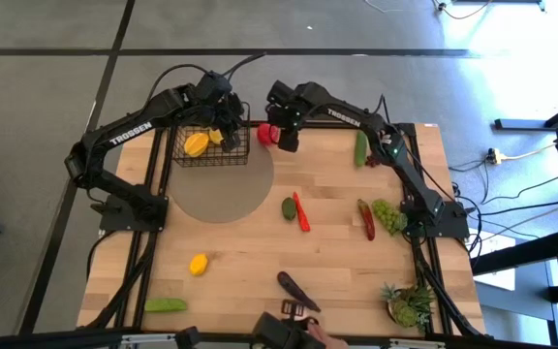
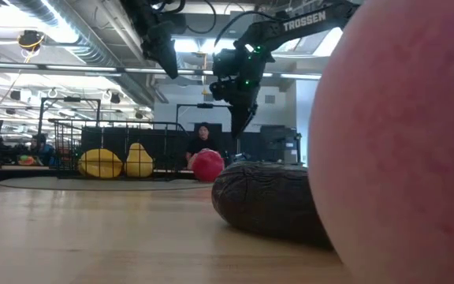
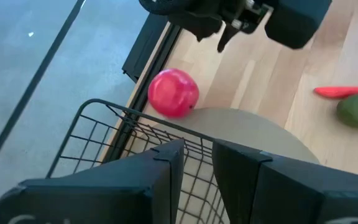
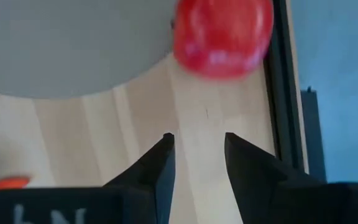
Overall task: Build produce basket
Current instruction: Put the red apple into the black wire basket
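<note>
Black wire basket [image 1: 210,145] at far left of wood table [image 1: 260,262], on grey round mat [image 1: 223,189], holding yellow fruit [image 1: 196,144] plus a second yellow piece. Red apple [image 1: 267,134] just right of basket, on table edge beside mat, touching nothing. Right gripper [image 1: 287,142] just beside apple, fingers [image 4: 160,163] parted with bare wood between, empty. Left gripper [image 1: 229,124] over basket's far right corner, fingers [image 3: 166,168] slightly apart above wire rim, holding nothing visible. Mid-table: green fruit [image 1: 289,206] touching red chili [image 1: 301,211]. Right side: cucumber [image 1: 360,148], second chili [image 1: 366,219], grapes [image 1: 388,215]. Near side: lemon [image 1: 199,264], green pod [image 1: 166,304], eggplant [image 1: 292,285], potted plant [image 1: 410,305].
</note>
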`<action>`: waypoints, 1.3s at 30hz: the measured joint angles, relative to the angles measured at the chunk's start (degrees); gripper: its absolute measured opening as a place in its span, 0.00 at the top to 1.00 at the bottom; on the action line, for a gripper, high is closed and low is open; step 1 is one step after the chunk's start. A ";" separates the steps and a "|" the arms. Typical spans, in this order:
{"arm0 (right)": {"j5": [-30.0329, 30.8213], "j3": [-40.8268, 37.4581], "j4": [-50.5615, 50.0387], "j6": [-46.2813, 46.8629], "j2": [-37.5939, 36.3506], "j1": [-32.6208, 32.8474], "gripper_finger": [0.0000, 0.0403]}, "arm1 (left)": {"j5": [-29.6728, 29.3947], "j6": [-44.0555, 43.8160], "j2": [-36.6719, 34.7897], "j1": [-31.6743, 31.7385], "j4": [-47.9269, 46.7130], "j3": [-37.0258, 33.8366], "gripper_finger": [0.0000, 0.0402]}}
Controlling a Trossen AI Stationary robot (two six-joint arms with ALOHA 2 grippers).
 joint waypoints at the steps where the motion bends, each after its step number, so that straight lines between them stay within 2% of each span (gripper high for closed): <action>1: 0.04 0.00 0.78 -1.06 0.00 0.14 0.67 | 0.06 -0.90 0.01 0.00 -0.07 0.00 0.81; 7: 5.60 0.00 4.33 -4.86 0.00 1.17 0.67 | 0.07 -2.51 0.02 0.00 -0.59 0.00 0.81; 11: 7.01 -0.02 1.80 -10.50 -0.45 2.57 0.67 | 0.07 -2.25 0.02 0.02 -0.77 0.00 0.81; 16: 9.20 -0.02 -0.15 -11.54 -1.78 4.39 0.67 | 0.11 -3.72 0.02 0.20 -1.51 0.00 0.81; 18: 7.53 -0.02 -0.98 -11.28 -2.47 4.45 0.67 | 0.18 -3.75 0.01 0.60 -1.57 0.00 0.81; 21: 1.73 -0.02 -2.31 -11.09 -4.24 3.67 0.67 | 1.31 -3.71 0.03 1.28 -1.55 0.00 0.81; 27: -5.27 -0.02 -3.78 -7.96 -7.66 0.69 0.67 | 6.87 -3.29 0.22 3.88 1.10 -1.80 0.81; 33: -6.05 0.00 -6.15 -7.40 -9.41 -0.06 0.67 | 12.20 -3.03 0.26 5.83 6.64 -5.72 0.81; 39: -6.42 0.00 -8.64 -7.40 -9.86 -0.13 0.67 | 17.13 1.25 0.26 6.05 15.92 -9.18 0.81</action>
